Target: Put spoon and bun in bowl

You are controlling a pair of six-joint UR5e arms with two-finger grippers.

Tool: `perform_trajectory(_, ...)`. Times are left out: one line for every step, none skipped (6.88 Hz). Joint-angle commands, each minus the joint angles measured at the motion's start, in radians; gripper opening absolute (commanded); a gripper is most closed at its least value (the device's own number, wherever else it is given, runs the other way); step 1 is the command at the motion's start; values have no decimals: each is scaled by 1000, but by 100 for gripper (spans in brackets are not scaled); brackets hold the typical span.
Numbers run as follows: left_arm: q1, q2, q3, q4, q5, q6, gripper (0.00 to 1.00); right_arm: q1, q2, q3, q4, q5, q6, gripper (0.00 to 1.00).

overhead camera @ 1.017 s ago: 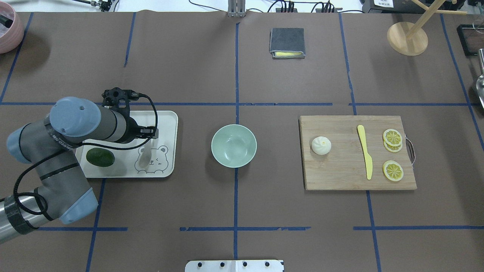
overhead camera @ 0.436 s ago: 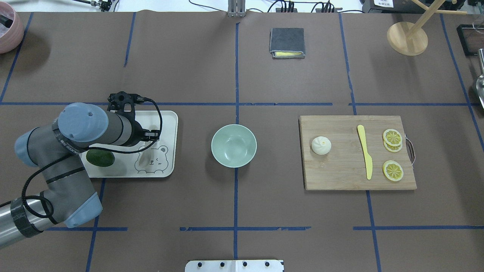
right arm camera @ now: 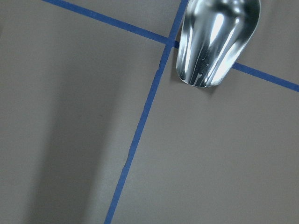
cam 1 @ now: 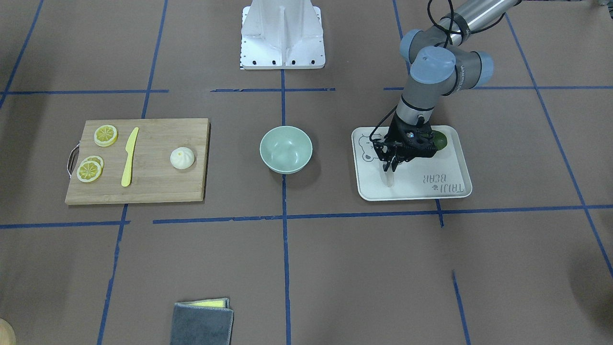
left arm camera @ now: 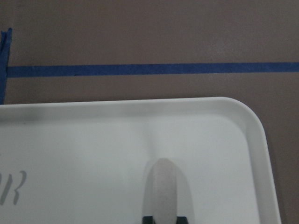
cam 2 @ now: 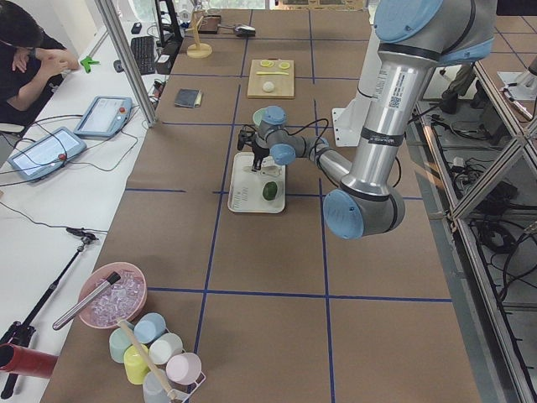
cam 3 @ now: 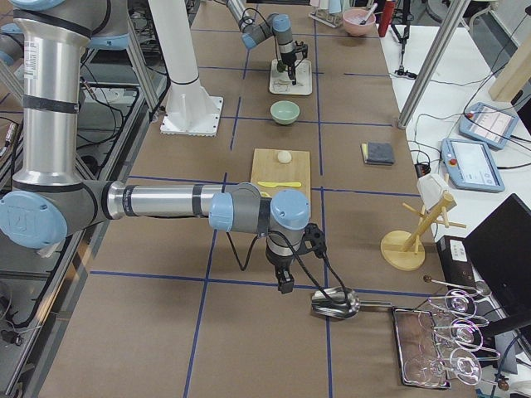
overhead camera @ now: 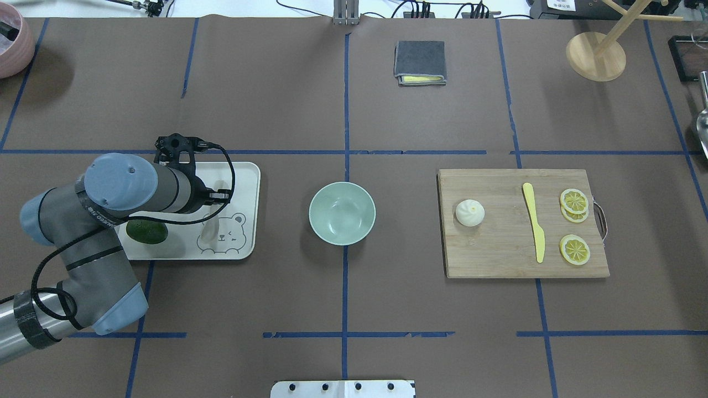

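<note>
The off-white spoon (overhead camera: 208,232) lies on the white bear-print tray (overhead camera: 243,177) at the left. My left gripper (cam 1: 390,166) points down over the tray. In the left wrist view its fingertips (left arm camera: 147,218) flank the spoon's handle (left arm camera: 163,186), shut on it. The mint-green bowl (overhead camera: 342,221) stands empty at the table's centre. The white bun (overhead camera: 469,213) sits on the left part of the wooden cutting board (overhead camera: 498,254). My right gripper (cam 3: 284,288) shows only in the exterior right view, far from these things; I cannot tell whether it is open or shut.
A green avocado (overhead camera: 146,232) lies on the tray beside my left arm. A yellow knife (overhead camera: 534,221) and lemon slices (overhead camera: 574,249) lie on the board. A folded grey cloth (overhead camera: 420,62) lies at the back. A metal scoop (cam 3: 336,303) lies by my right gripper.
My left arm moved lower over the tray, bringing the gripper down onto the spoon's handle. The bowl and bun have not moved.
</note>
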Motion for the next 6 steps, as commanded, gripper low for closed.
perform_trajectory(0,-23,-82,131,0,1,0,0,-1,0,0,0,0,100)
perform_trajectory(-2,-151,-107,330,0,-24,0,0,-1,0,0,0,1,100)
perform_trajectory(6,-263,-88,434,-2,-179,0,0,-1,0,0,0,0,100)
perform_trajectory(18,-334,-72,477,-3,-299,0,0,-1,0,0,0,0,100)
perform_trajectory(24,-418,7,481,-2,-452,0,0,-1,-2,0,0,0,100)
perform_trajectory(29,-504,103,479,7,-563,0,0,-1,-2,0,0,0,100)
